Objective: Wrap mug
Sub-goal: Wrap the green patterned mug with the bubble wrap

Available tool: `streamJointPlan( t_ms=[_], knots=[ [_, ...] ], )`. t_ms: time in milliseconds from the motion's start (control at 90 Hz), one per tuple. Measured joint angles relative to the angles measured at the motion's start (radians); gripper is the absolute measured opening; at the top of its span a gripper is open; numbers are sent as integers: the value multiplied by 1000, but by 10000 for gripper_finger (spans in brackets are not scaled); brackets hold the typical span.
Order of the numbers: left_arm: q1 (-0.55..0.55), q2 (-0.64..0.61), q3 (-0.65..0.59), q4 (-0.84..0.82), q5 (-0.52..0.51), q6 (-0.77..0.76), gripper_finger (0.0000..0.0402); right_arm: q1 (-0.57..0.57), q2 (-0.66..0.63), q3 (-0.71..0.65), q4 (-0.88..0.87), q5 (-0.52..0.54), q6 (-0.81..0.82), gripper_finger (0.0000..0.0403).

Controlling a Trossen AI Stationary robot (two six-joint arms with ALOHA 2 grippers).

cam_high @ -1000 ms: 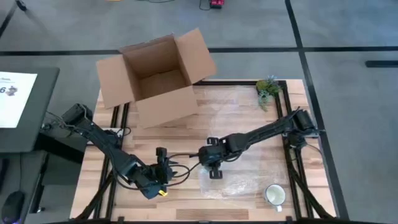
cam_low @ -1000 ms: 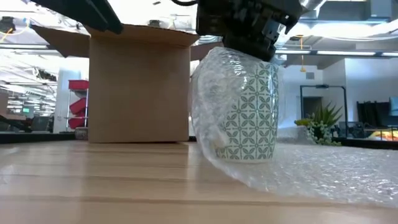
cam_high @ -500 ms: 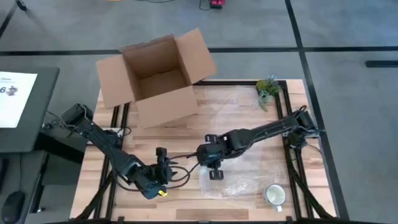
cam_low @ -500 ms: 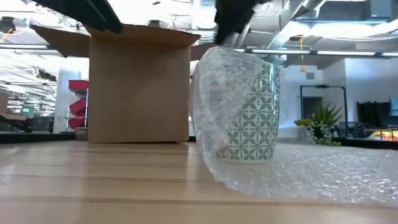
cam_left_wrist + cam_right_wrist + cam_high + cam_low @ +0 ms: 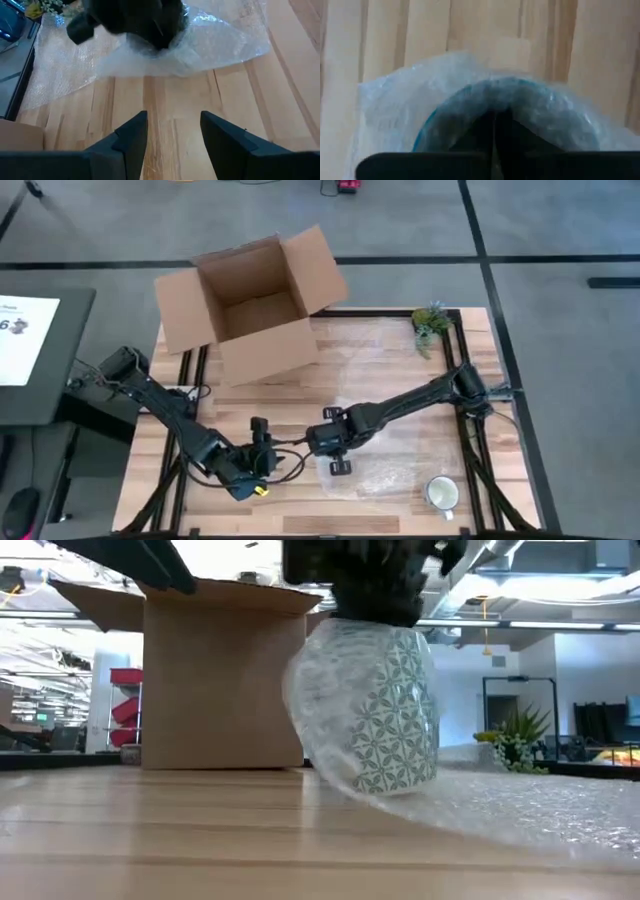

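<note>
Mug point(image 5: 385, 710) found near the bench point(image 5: 290, 395) centre, slightly toward 5 o'clock, tilted off its base in the low view, green-patterned side showing. Bubble wrap point(image 5: 500, 815) is drawn over the mug's side facing the box and up across its rim; the rest of the sheet trails flat across the bench toward 3 o'clock.

Right gripper point(image 5: 338, 448) is set on top of the mug, arm reaching in from the 3 o'clock edge. In the right wrist view the wrap-covered rim fills the frame just beyond the fingers, so a clamp on rim and wrap together is judged likely. The mug is tipped with nothing else propping it, which supports that.

Left gripper point(image 5: 172, 132) waits at about 9 o'clock of the mug, near but apart from it, fingers spread and empty, pointed at the wrapped bundle.

Progress, as judged: wrap partly done. One side and the top are covered; the patterned side is bare in the low view and the loose tail is not yet folded round. Left to do: roll or turn the mug along the sheet until enclosed, and tuck the ends.

Also noted: open cardboard box point(image 5: 250, 305) at 11 o'clock, small plant point(image 5: 431, 323) at 2 o'clock, second mug point(image 5: 441, 494) at 5 o'clock, clear of the work.
</note>
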Motion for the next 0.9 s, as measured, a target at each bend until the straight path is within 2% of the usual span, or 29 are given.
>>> streamJointPlan(
  t_ms=[200, 356, 589, 700, 900],
  knots=[
    [0, 0, 0, -1, 0, 0, 164, 0, -46, -6, -17, 0, -10, 0],
    [1, 0, 0, 0, -3, 0, 164, 14, -150, -9, -42, 27, 6, 0],
    [1, 0, 0, 0, -3, -5, 164, 44, -244, -6, -104, 50, 114, 4],
    [1, 0, 0, 0, -3, -7, 164, 38, -239, -6, -160, 52, 158, 34],
    [1, 0, 0, 0, -2, -11, 164, -2, -158, -6, -151, 74, 164, 130]
  ],
)
